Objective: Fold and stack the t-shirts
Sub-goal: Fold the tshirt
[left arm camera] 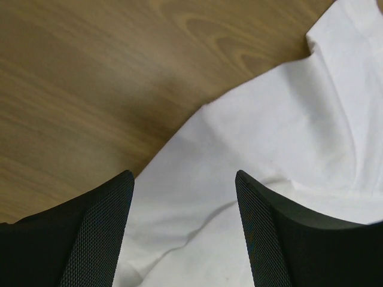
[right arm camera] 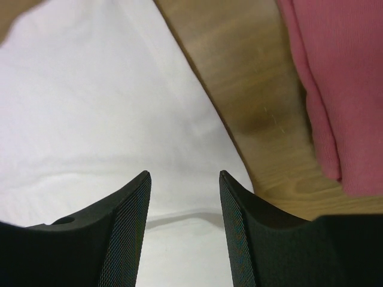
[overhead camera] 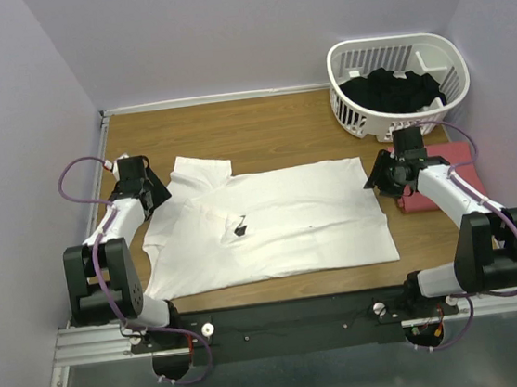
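Observation:
The large white t-shirt (overhead camera: 290,223) lies spread flat across the middle of the table, with a small dark mark near its collar. My left gripper (overhead camera: 158,194) is open at the shirt's left sleeve edge. In the left wrist view it (left arm camera: 184,176) straddles white cloth (left arm camera: 281,119) with a soft crease, and nothing is pinched. My right gripper (overhead camera: 377,180) is open at the shirt's far right corner. In the right wrist view it (right arm camera: 184,174) hovers over the white cloth's edge (right arm camera: 90,107). The salmon-red t-shirt (overhead camera: 456,160) lies folded at the right, partly under my right arm, and also shows in the right wrist view (right arm camera: 341,78).
A white slatted basket (overhead camera: 352,113) holding dark clothes (overhead camera: 396,89) stands at the back right corner. Bare wooden table (overhead camera: 260,123) lies behind the white shirt. Purple walls close in the left, back and right sides.

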Controlling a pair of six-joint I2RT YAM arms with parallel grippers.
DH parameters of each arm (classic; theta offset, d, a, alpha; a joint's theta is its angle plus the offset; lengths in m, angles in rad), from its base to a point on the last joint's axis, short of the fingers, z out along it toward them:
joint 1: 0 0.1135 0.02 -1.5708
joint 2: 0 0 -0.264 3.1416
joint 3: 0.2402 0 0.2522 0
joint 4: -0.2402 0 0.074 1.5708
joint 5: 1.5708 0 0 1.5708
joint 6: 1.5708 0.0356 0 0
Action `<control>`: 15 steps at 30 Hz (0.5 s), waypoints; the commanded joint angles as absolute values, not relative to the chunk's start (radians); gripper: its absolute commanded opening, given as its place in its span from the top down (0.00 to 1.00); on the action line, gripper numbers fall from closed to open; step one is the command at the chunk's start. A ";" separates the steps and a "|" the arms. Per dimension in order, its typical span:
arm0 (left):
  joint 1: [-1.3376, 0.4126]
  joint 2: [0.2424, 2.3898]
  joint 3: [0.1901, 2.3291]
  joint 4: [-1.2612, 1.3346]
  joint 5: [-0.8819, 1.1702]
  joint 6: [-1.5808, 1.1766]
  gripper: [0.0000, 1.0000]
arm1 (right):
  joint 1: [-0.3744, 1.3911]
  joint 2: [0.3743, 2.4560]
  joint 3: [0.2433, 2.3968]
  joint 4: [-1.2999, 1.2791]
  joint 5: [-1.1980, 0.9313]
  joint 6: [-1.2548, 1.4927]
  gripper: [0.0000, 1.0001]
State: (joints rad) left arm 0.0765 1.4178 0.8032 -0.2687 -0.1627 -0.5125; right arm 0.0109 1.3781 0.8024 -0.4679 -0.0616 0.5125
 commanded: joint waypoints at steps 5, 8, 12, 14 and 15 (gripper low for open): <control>0.061 1.643 0.972 -0.258 -0.218 -0.411 0.27 | 0.003 1.381 0.908 -0.497 -0.084 0.465 0.41; 0.060 1.719 1.018 -0.261 -0.227 -0.417 0.32 | 0.005 1.385 0.907 -0.495 -0.092 0.463 0.41; 0.057 1.772 1.069 -0.265 -0.230 -0.410 0.39 | 0.005 1.388 0.899 -0.497 -0.086 0.454 0.40; 0.046 1.789 1.083 -0.287 -0.238 -0.413 0.43 | 0.005 1.387 0.896 -0.497 -0.083 0.456 0.40; 0.031 1.793 1.085 -0.297 -0.247 -0.416 0.44 | 0.005 1.387 0.896 -0.495 -0.081 0.457 0.40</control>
